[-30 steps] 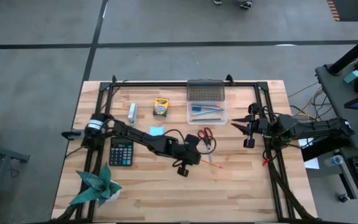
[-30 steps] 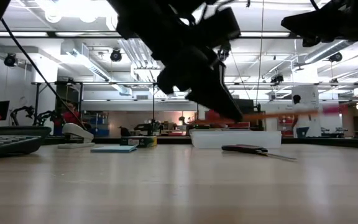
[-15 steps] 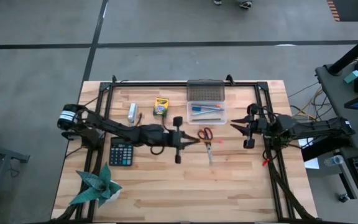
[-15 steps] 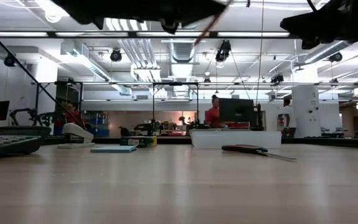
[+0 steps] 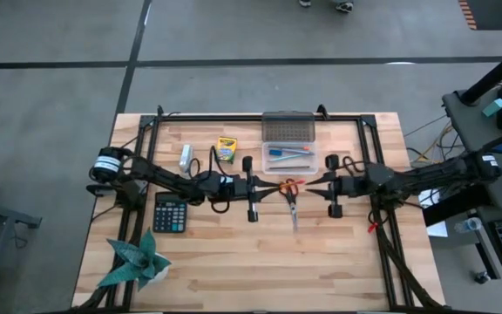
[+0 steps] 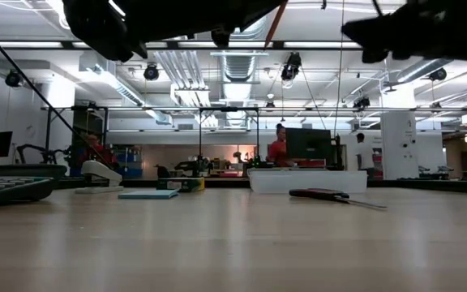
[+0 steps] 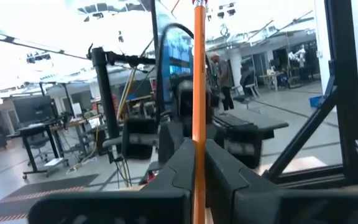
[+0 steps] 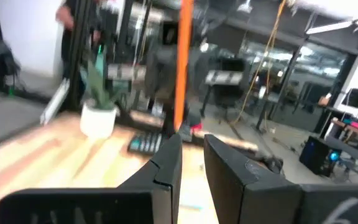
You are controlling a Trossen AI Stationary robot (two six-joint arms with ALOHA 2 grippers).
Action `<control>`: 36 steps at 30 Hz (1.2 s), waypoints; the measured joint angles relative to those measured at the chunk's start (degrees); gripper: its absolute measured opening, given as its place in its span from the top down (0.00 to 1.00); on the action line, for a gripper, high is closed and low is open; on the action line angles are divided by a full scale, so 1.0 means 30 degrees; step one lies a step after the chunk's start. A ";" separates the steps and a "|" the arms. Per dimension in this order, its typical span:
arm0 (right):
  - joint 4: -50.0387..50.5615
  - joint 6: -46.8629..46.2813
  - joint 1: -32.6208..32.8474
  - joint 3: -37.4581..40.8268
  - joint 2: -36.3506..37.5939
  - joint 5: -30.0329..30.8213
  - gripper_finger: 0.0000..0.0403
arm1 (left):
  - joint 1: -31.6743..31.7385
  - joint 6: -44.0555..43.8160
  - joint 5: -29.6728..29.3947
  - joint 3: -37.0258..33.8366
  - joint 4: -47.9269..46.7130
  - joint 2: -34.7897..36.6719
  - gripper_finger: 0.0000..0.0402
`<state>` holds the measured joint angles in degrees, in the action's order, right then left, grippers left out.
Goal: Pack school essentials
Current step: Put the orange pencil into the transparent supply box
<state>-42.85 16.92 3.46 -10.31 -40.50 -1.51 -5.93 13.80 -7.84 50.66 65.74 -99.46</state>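
High view: left end effector (image 5: 273, 187) clamped on a thin orange pencil (image 5: 283, 186) over tabletop (image 5: 234, 262) centre; right end effector (image 5: 312, 184) faces it at 3 o'clock, fingers narrowly parted. Red-handled scissors (image 5: 290, 194) lie flat below, clear rectangular box (image 5: 289, 158) at 12. Left wrist: pencil (image 7: 198, 99) upright between dark flat fingers (image 7: 178, 171). Right wrist: pencil (image 8: 182, 62) just beyond dark fingertips (image 8: 166, 165).
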 joint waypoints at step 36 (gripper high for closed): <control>-0.1576 0.1653 0.0007 -0.7125 -0.7182 -0.1718 0.65 | 0.0131 0.0044 -0.0060 -0.0064 -0.0074 -0.0152 1.00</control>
<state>-47.58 21.88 3.49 -31.69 -62.05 -6.66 -5.54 13.93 -8.02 50.47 65.51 -99.92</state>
